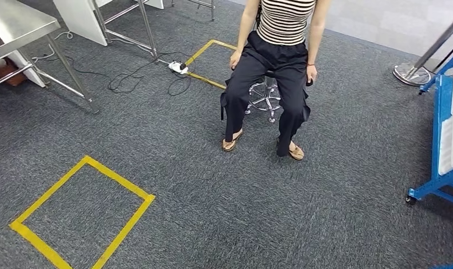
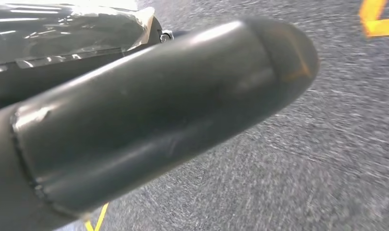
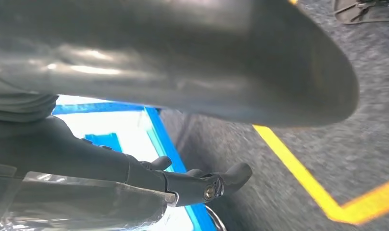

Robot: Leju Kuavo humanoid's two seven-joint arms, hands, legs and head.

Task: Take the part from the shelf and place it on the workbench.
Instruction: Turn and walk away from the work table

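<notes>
From my head view I look down at grey carpet (image 1: 213,213). A person (image 1: 277,67) sits on a stool (image 1: 265,96) in front of me. A yellow tape square (image 1: 81,210) is on the floor near my left side. A blue shelf (image 1: 445,140) with white trays stands at my right edge. A metal table (image 1: 22,33) is far off on my left; I think that may be the workbench, but I can't be sure. I see no part, so I can't tell where it is; I guess it sits on the blue shelf.

From my left wrist, the left hand (image 2: 158,110) is a big dark blur. I can't tell how its fingers lie or if it holds anything.

From my right wrist, the right hand (image 3: 197,185) has fingers a bit curled and apart, with nothing in them. The blue shelf is just past them.

To do this step well, I should turn right, face the shelf, stop, and find the part before reaching.
</notes>
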